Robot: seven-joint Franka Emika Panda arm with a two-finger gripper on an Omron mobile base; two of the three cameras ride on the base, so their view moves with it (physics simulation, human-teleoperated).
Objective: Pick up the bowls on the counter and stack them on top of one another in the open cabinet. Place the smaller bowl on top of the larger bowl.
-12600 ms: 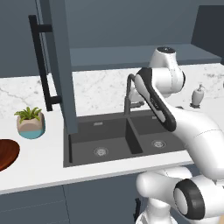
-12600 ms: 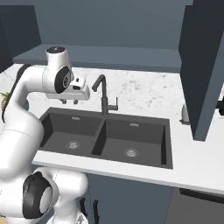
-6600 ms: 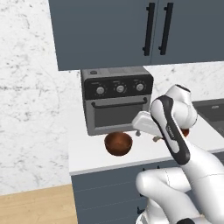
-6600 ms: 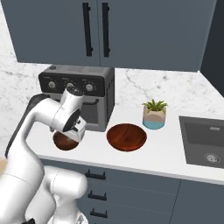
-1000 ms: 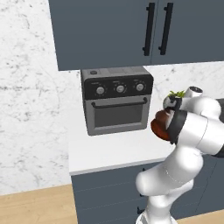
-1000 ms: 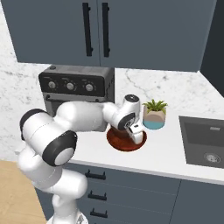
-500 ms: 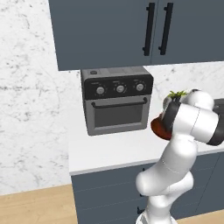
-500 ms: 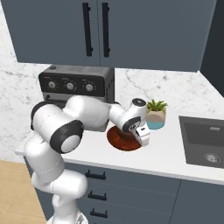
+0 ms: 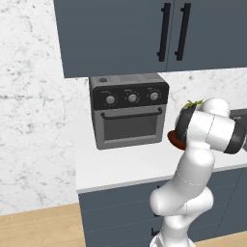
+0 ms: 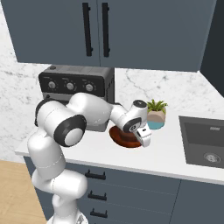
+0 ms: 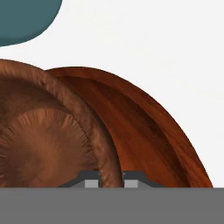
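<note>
Smaller bowl [image 11: 48, 140] rim between gripper [image 11: 110, 180] tips, over larger bowl [image 11: 148, 127].

Glossy white arm [image 10: 94, 111], dark joints

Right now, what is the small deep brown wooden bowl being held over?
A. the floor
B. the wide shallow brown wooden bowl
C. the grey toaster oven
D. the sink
B: in the hand view the small deep reddish-brown wooden bowl, its rim between the fingers, overlaps the wide shallow reddish-brown wooden bowl on the white marble counter.
</note>
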